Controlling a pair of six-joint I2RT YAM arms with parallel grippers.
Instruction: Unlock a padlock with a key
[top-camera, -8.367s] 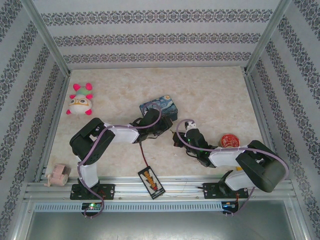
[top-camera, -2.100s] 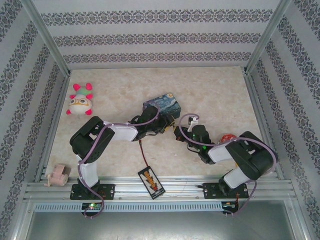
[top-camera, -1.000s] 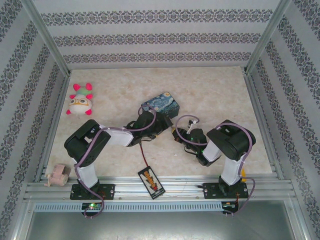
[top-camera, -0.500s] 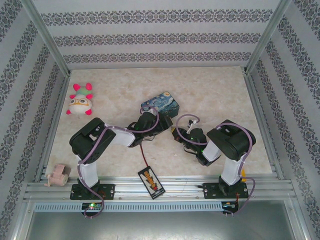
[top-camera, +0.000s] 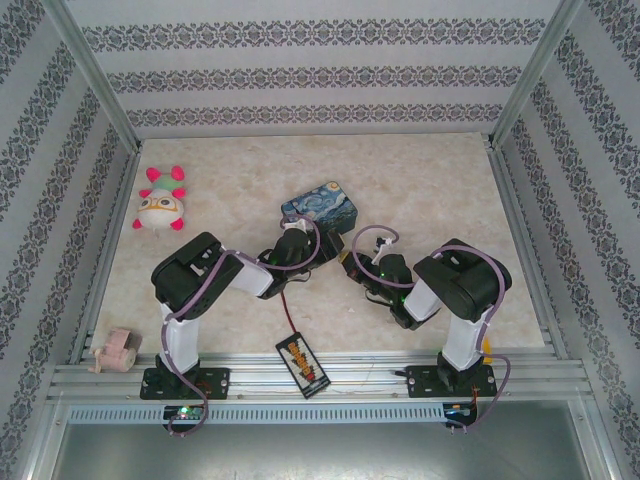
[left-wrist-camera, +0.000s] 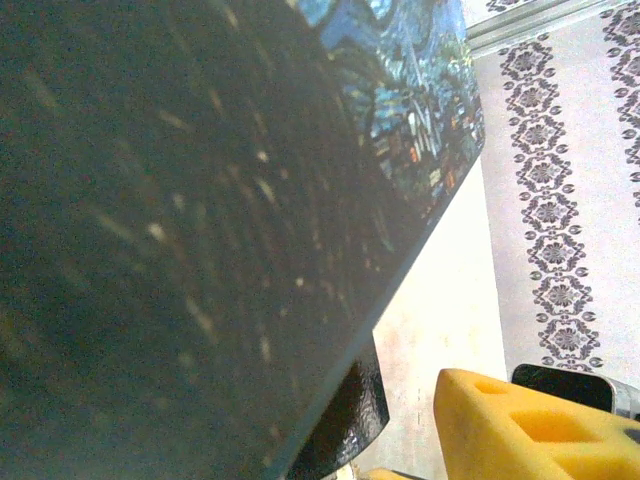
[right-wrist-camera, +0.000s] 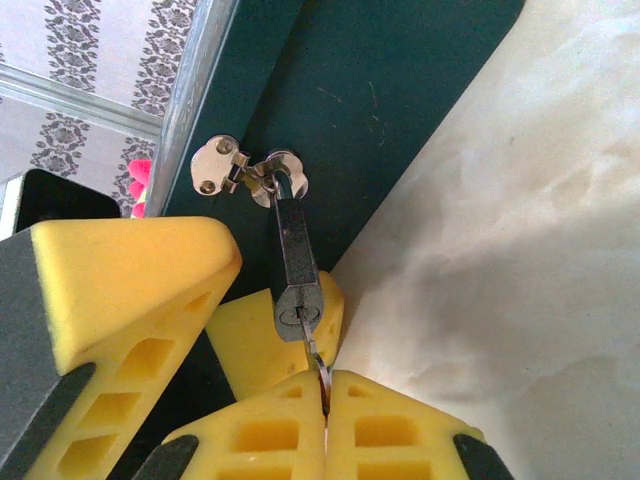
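The tiny dark padlock hangs by its silvery shackle from a hasp on the dark wall of the starry-night tin. A thin key runs from the keyhole down into my right gripper, which is shut on it. My left gripper reaches in from the left. Its yellow pads sit either side of the padlock, one behind it. The tilted tin lies across the left wrist view, with one yellow finger beside it.
A plush toy lies at the back left. A flat black pack with an orange label and red wire sits at the front middle, and a small pink object at the front left. Metal rails border the table.
The right arm has folded upright over the last seconds. The left arm's elbow has shifted right. Both grippers stay together at the tin's near edge.
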